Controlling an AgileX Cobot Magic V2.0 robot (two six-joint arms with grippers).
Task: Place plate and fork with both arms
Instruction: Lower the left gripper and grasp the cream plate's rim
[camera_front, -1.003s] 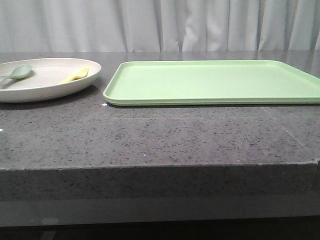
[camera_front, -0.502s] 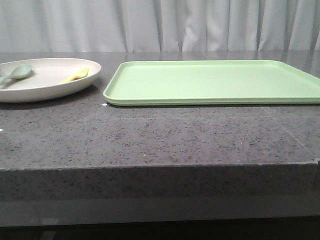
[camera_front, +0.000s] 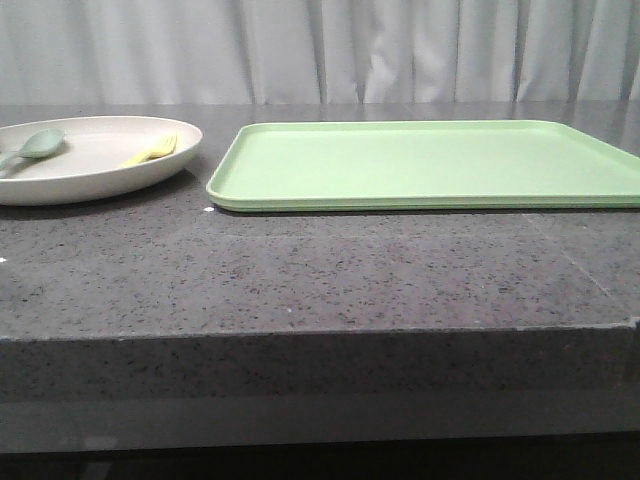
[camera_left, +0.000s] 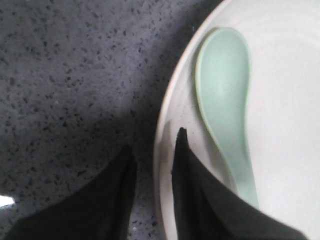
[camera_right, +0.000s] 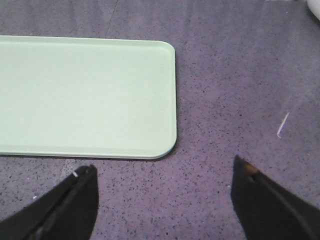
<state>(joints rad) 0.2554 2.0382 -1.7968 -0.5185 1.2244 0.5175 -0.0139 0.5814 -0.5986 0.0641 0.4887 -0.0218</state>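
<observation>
The cream plate (camera_front: 95, 178) sits on the dark counter at the far left, with the small yellow fork (camera_front: 152, 151) lying in it. In the left wrist view my left gripper (camera_left: 155, 141) straddles the plate (camera_left: 285, 90) at its rim. One finger rests inside the dish and the other outside over the counter. The jaws are narrowly apart, and a strip of counter shows between the outer finger and the rim. My right gripper (camera_right: 164, 165) is wide open and empty above bare counter, near a corner of the tray. Neither gripper shows in the front view.
A sage-green spoon (camera_front: 35, 147) also lies in the plate, close beside my left inner finger in the left wrist view (camera_left: 225, 100). The flat light green tray (camera_front: 420, 165) lies right of the plate and shows in the right wrist view (camera_right: 85, 95). White curtains hang behind.
</observation>
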